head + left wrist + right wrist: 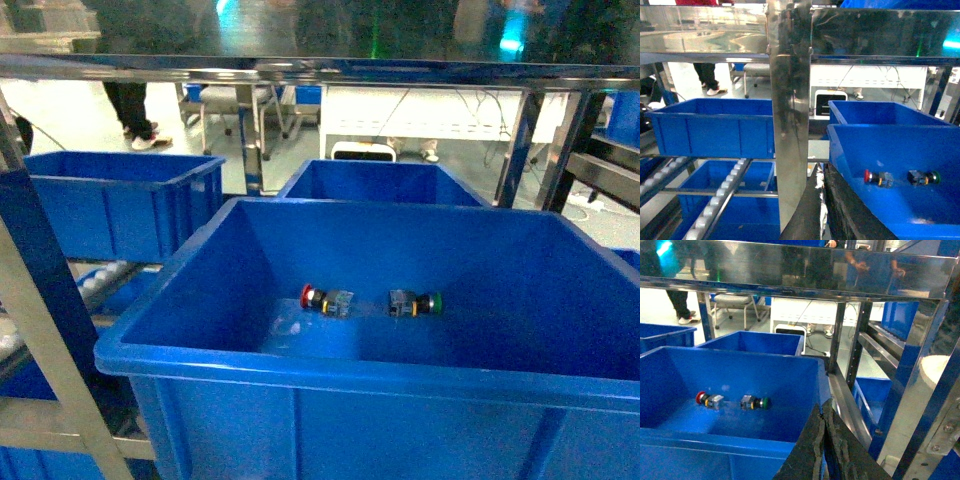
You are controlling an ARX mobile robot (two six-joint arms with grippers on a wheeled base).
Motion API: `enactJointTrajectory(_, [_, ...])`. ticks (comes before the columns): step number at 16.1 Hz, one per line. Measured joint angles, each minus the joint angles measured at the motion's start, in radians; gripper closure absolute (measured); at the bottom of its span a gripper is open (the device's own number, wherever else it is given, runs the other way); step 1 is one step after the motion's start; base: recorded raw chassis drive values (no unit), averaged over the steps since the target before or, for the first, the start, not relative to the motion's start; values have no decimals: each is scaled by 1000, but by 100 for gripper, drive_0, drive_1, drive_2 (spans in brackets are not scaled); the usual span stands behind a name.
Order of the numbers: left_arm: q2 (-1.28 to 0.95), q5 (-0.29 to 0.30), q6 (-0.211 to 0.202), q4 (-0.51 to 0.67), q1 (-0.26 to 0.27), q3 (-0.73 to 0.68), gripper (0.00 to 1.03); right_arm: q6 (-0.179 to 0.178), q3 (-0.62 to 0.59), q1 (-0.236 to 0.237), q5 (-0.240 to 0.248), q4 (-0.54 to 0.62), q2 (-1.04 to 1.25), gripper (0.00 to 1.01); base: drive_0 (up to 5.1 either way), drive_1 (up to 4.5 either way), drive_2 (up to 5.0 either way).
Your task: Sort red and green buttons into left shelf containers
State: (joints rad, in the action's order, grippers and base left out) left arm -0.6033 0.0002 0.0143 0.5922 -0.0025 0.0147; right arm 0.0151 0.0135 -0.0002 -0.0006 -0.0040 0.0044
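Observation:
The red button (314, 297) and the green button (420, 303) lie on their sides, a little apart, on the floor of the big blue bin (300, 365) in front of me. A left shelf container (120, 205) stands beyond the steel post on the left. In the left wrist view my left gripper (820, 167) is shut with nothing held, just outside the front bin's left wall, with the red button (872, 177) and green button (925, 177) to its right. My right gripper (824, 406) is shut on nothing at the bin's right rim, right of the green button (756, 402). Neither gripper appears in the head view.
A vertical steel post (790, 115) rises between the front bin and the left shelf. A roller track (720, 195) runs over a lower blue bin (750, 210). Another blue bin (380, 183) sits behind the front one. A steel shelf (320, 68) spans overhead. Frame posts (912, 390) stand on the right.

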Motion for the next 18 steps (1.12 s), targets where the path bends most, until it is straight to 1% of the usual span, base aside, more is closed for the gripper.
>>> enactJointTrajectory(6, [195,0,0,-182,2,0,101,0,0,0,0,0,0,99,0,0,0])
enactJointTrajectory(7, [235,0,0,-227,2,0,101,0,0,0,0,0,0,99,0,0,0])
enactJointTrajectory(17, [429,0,0,-415,2,0,101,0,0,0,0,0,0,99,0,0,0])
enactJointTrajectory(18, [492,0,0,-507,2,1,101,0,0,0,0,0,0,99,0,0,0])
